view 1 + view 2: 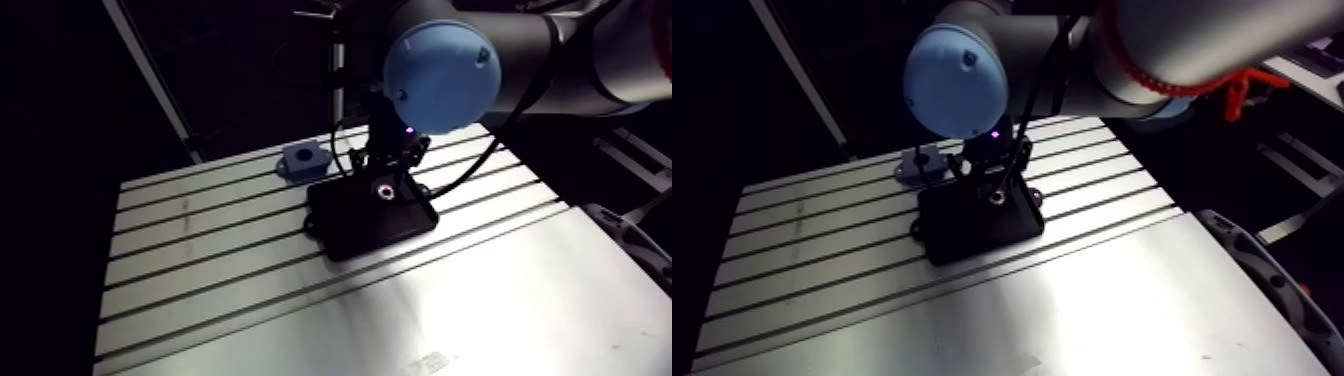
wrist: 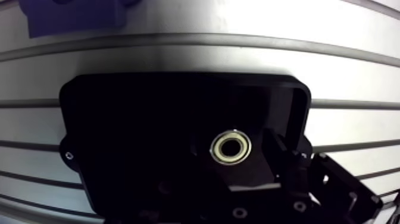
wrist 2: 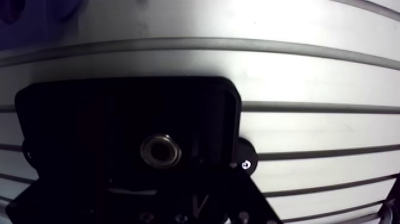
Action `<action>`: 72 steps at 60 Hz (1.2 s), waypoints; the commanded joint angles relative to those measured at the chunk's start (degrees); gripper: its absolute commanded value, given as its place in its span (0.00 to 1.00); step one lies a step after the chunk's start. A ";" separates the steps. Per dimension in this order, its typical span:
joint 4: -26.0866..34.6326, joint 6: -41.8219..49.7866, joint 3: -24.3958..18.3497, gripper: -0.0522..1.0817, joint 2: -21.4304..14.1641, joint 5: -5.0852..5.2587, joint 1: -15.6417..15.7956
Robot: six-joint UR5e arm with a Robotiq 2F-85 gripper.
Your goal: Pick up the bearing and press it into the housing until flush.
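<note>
Gripper [image 1: 386, 170] right up close, dark metal crowding the wrist view, hanging low over the black tray [image 2: 149, 131]. Open or closed? Can't tell, it's black on black down there. Now the slotted aluminium table [image 1: 500, 300], broad and bright, grooves running across it. Flat on those grooves lies the black tray, a shallow case with small mounting ears at its sides. Beyond it, just off a far corner and not touching, there's a blue block [image 1: 305, 160] with a round hole on top. And the bearing [image 2: 231, 147]: a small shiny ring, sitting in the tray, directly under the gripper.
</note>
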 commanded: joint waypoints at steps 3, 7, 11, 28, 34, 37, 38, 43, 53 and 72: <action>0.03 -0.05 0.06 0.37 0.06 -0.09 0.00; 0.10 0.01 0.13 0.38 0.06 -0.09 0.00; 0.12 0.02 0.14 0.38 0.06 -0.09 0.08; 0.20 0.03 0.31 0.40 0.06 -0.18 0.00; 0.20 0.03 0.39 0.40 0.06 -0.18 0.00; 0.20 0.03 0.55 0.40 0.06 -0.18 0.00; 0.20 0.03 0.55 0.40 0.06 -0.18 0.00; 0.20 0.03 0.75 0.41 0.06 -0.18 0.00; 0.20 0.03 0.75 0.42 0.06 -0.18 0.00; 0.20 0.01 0.66 0.45 0.06 -0.18 -0.09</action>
